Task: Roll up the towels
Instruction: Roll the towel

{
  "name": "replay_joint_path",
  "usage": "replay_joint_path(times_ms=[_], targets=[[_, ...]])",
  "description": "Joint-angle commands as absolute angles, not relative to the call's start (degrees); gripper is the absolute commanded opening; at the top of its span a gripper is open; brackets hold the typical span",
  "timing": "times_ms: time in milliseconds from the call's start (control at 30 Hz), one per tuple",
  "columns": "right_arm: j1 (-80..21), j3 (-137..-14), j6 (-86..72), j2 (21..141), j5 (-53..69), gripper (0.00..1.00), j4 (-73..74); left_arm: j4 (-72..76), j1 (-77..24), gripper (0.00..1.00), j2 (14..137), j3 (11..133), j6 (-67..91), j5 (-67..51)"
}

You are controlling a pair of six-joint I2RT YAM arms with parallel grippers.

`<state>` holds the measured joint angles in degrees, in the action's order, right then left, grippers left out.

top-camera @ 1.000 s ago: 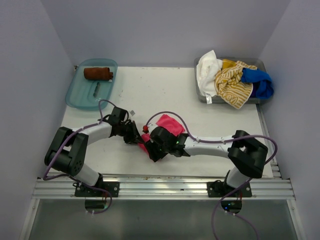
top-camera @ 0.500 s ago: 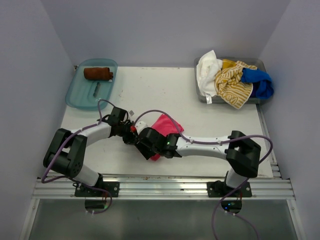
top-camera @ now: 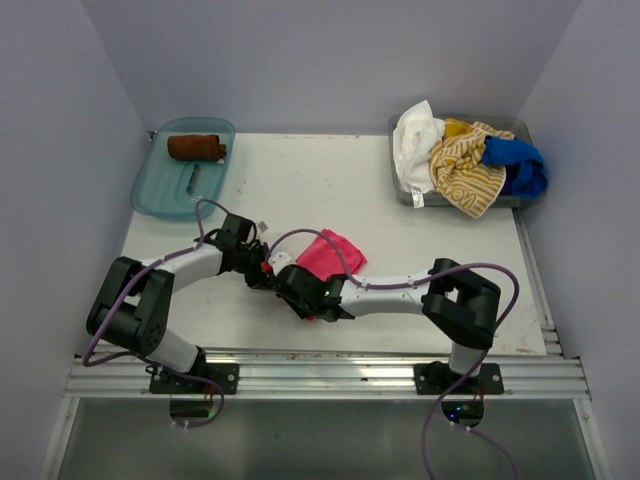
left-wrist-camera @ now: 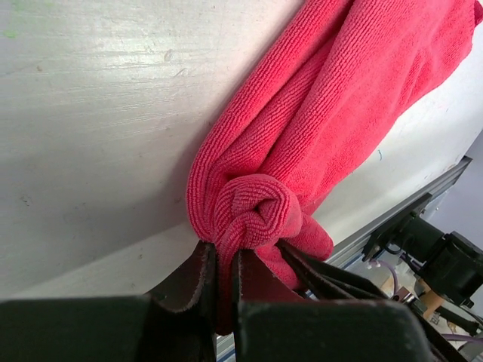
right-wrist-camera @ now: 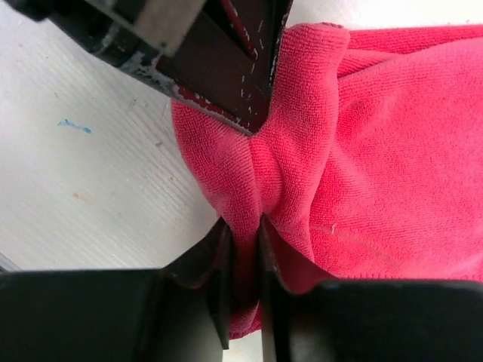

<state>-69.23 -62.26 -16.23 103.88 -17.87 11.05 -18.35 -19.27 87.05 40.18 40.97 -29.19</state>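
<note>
- So, the pink towel (top-camera: 335, 245) sits mid-frame on the worktop (top-camera: 430, 230) in the top view. It's a bunched band with its long axis running from lower left to upper right.
- The left tool (left-wrist-camera: 225, 260) is clamped on the twisted knot at the towel's lower-left end.
- The right tool (right-wrist-camera: 245, 245) is pinched onto a fold of that same end, just beside the left one.
- The free cloth trails toward the upper right, on the right arm's side, so rolling probably has to head that way.
</note>
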Motion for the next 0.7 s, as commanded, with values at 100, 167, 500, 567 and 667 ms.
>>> replay_joint_path(times_ms=[100, 167, 500, 567, 667], targets=[[-65.75, -60.03, -19.60, 101.26, -9.42, 0.01, 6.95, -19.86, -18.72, 0.00, 85.70, 41.84, 40.26, -27.86], [-63.91, -59.16, -20.91, 99.76, -3.30, 0.00, 6.24, -21.00, -18.11, 0.10, 84.99, 42.19, 40.25, -27.25], [-51.34, -53.09, -28.29, 96.50, 22.64, 0.00, -2.44, -23.55, -15.82, 0.37, 79.37, 45.96, 39.46, -28.56], [-50.10, -51.78, -30.66, 96.77, 25.82, 0.00, -4.12, -23.73, -15.82, 0.38, 78.93, 46.76, 39.55, -29.00], [-47.73, -51.07, -33.74, 97.99, 30.58, 0.00, -6.24, -24.17, -15.82, 0.38, 77.96, 47.02, 39.64, -29.27]])
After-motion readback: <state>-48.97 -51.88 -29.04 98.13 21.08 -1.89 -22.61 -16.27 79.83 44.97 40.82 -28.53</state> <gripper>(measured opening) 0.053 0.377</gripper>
